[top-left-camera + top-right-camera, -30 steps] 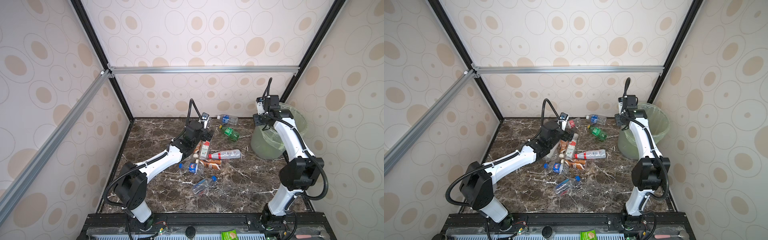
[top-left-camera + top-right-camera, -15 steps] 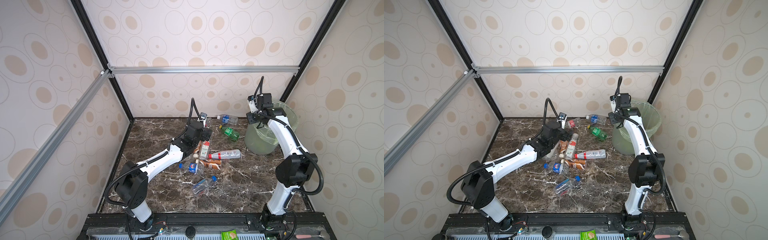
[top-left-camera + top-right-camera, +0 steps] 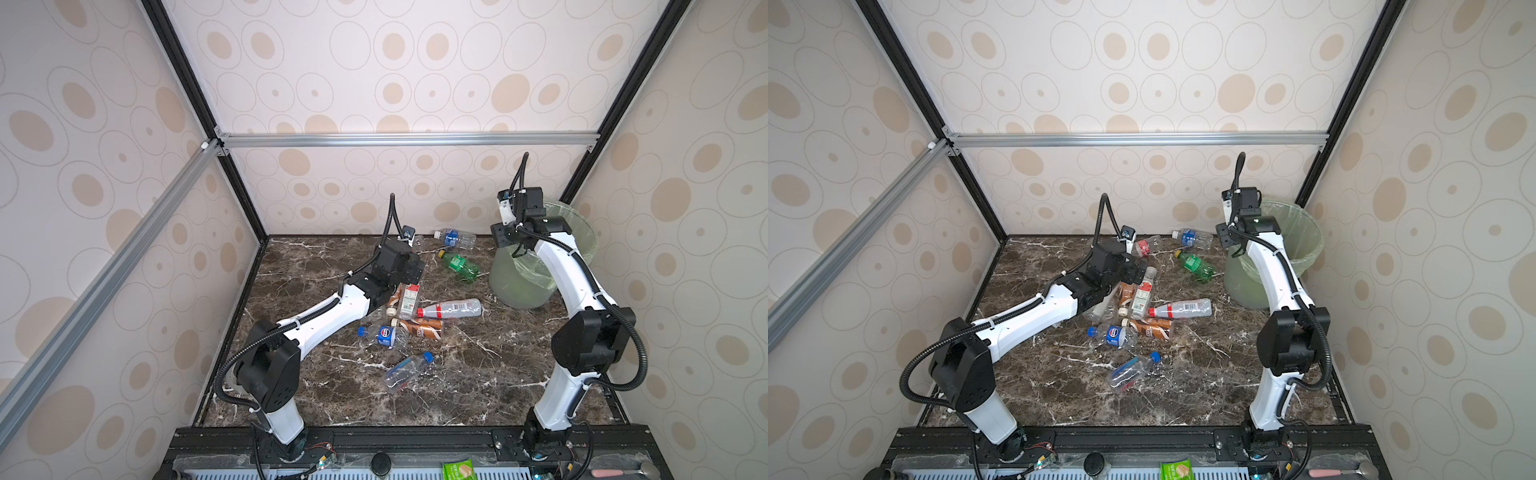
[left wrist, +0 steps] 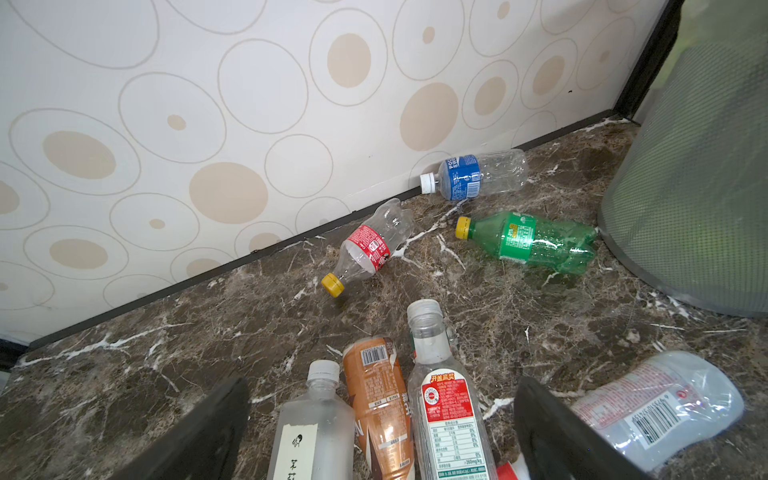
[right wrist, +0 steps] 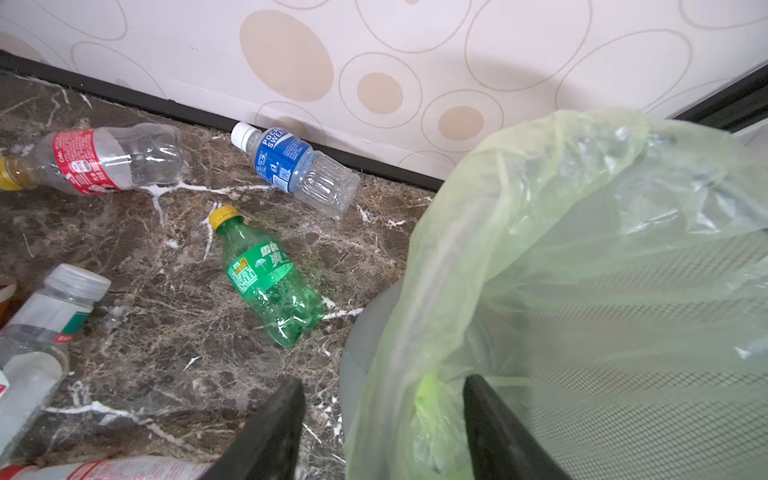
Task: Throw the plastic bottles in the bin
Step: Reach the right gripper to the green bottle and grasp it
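Ten or so plastic bottles (image 3: 420, 328) lie flat on the marble table (image 3: 490, 374). The bin (image 3: 517, 291) stands at centre right of both top views, in the back corner. Its liner (image 5: 582, 208) hides the inside, so I cannot tell what it contains.

Pile side: the left gripper (image 4: 380, 390) has its jaws spread wide and holds nothing. It hovers high over the pile at frame centre.
- Three bodies lie side by side below its fingers: frosted white-capped bottle (image 4: 316, 419), brown-wrapped bottle (image 4: 378, 386), clear bottle with red-and-white label (image 4: 444, 399).
- The frosted and clear bottles' caps point away from the wrist, toward the back wall (image 3: 395, 199); the brown-wrapped one's points the other way.
- Their long axes run along the reach, so the closing line crosses them squarely.
- Judgement: this is a good line for a body grasp, but closing at their height would catch more than one bottle. A sideways shift to centre on one seems needed.

Bin side: the right gripper (image 5: 384, 384) has its jaws apart and is empty. It straddles the bin's near rim, with the liner edge between the fingers, and it does not look pinched.
- The green bottle (image 5: 266, 274) lies just left of the bin in the top views. Its yellow cap points to the upper left and its axis is diagonal.
- The right arm is nearer to it; the left arm is nearer the pile.
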